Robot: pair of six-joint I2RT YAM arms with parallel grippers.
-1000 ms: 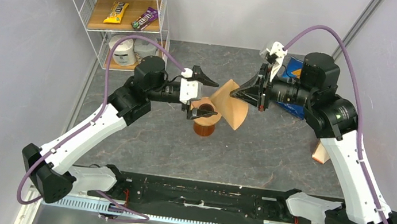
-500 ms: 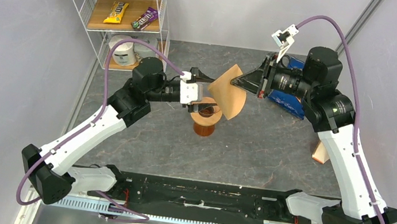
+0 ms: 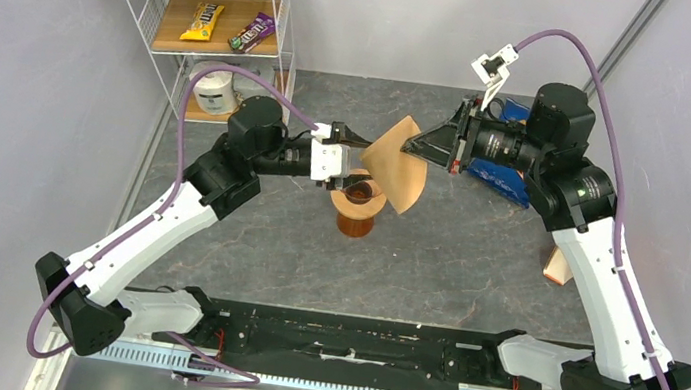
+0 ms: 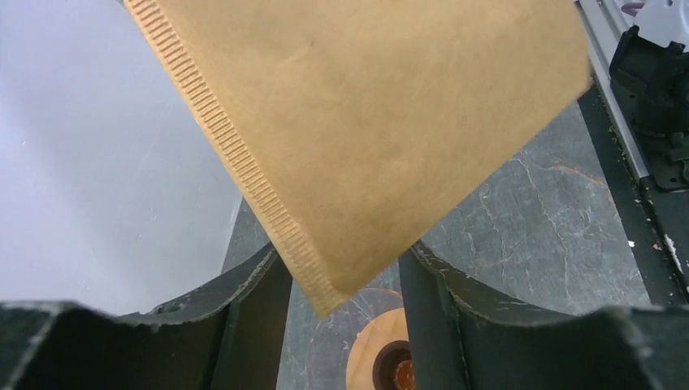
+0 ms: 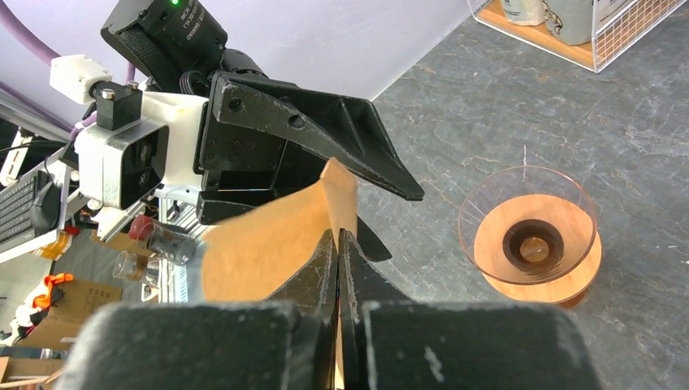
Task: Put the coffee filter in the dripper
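The coffee filter (image 3: 394,166) is a flat light-brown paper fan held in the air just above and right of the dripper (image 3: 357,207), an orange-brown funnel standing on the grey table. My right gripper (image 3: 410,147) is shut on the filter's right edge; the right wrist view shows its jaws (image 5: 337,240) pinched on the paper (image 5: 260,244), with the dripper (image 5: 536,244) below right. My left gripper (image 3: 358,146) is open. In the left wrist view the filter's (image 4: 366,122) pointed corner hangs between the fingers (image 4: 345,272), above the dripper (image 4: 382,357).
A wire shelf (image 3: 199,14) with snack bars and a white paper roll (image 3: 214,89) stands at the back left. A blue bag (image 3: 502,183) lies behind my right arm. A small wooden block (image 3: 559,267) sits at the right.
My right gripper has held the filter in about the same place. My left gripper has closed partway, and the filter's corner is now between its open fingers.
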